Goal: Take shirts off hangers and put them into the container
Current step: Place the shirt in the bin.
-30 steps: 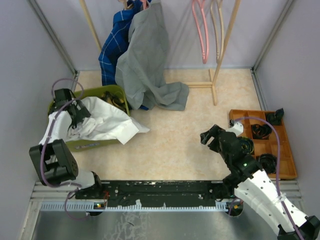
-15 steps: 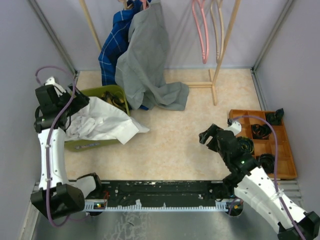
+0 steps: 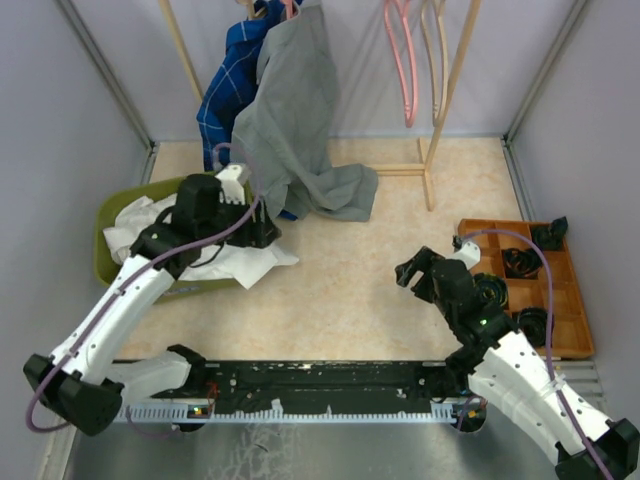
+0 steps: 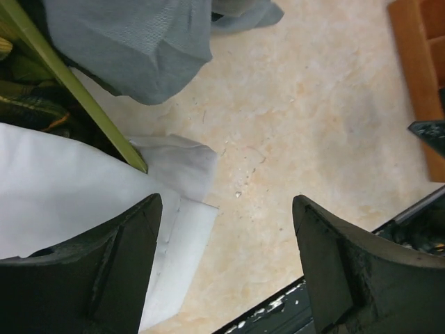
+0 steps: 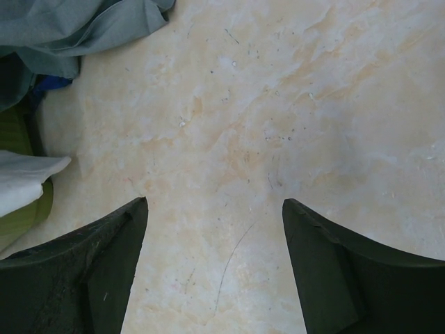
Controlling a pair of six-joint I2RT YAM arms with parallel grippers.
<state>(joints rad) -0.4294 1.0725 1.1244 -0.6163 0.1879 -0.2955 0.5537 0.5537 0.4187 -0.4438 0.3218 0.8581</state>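
Beige mottled counter (image 3: 350, 300) fills the overhead view, with grey walls around it. The olive container (image 3: 101, 255) sits at the left. The white shirt (image 3: 235, 262) lies in it and spills over the near-right rim onto the counter. The left gripper (image 3: 262, 232) hovers over that spill. The grey shirt (image 3: 290, 130) and blue shirt (image 3: 225, 100) hang from the rack, and the grey hem is pooled on the counter. The right gripper (image 3: 408, 272) hangs mid-counter, well apart from any cloth.

From the left wrist, the left gripper (image 4: 222, 271) is spread wide and grasps nothing. The white shirt (image 4: 69, 202) lies beside its left finger, draped past the container rim (image 4: 76, 90).

From the right wrist, the right gripper (image 5: 215, 271) is likewise released over bare counter.

The cloth looks light, limp and likely to slide. The overhanging corner should pinch best at a bunched fold, and the grey shirt high, near the shoulder.
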